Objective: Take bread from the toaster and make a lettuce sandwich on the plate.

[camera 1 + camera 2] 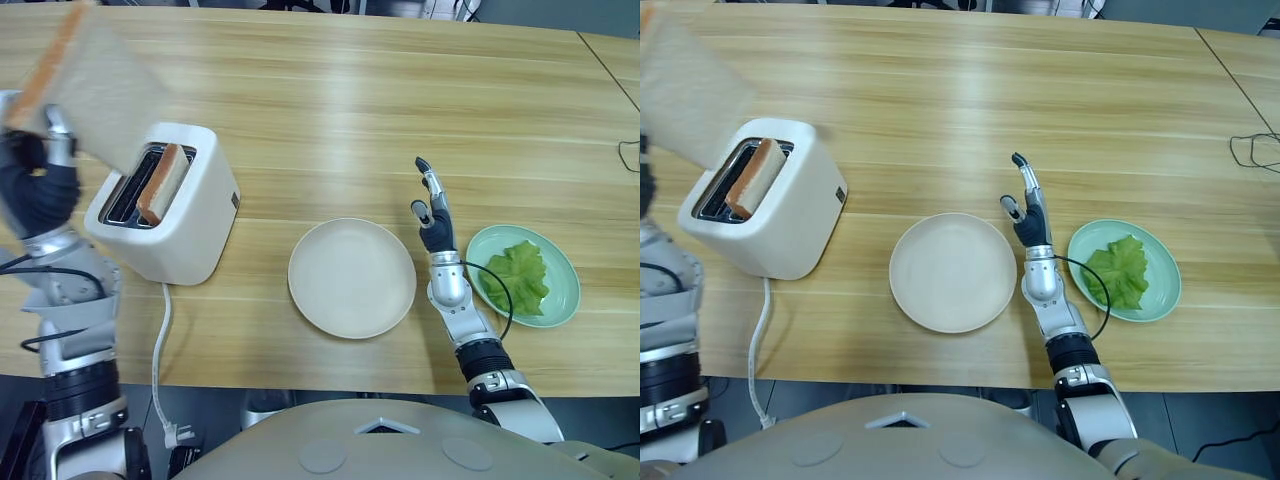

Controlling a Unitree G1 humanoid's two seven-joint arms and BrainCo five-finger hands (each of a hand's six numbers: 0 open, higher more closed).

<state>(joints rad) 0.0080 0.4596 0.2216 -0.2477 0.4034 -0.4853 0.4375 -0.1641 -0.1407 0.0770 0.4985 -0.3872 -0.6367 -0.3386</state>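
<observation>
Wooden counter (350,120) carries a white toaster (190,220) at the left, one bread slice (165,180) standing in its slot. The left hand (45,165), fingers clamped on a second slice (95,85), holds it above the toaster. The right hand (435,215) hovers between the cream plate (352,277) and a green dish (570,285) of lettuce (518,272), fingers apart.

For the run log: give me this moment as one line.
left hand: holds slice up near toaster | second slice: in toaster slot | right hand: open, between plate and dish | lettuce: on dish

toaster (165,205) left, plate (352,277) centre, lettuce (518,274) right
</observation>
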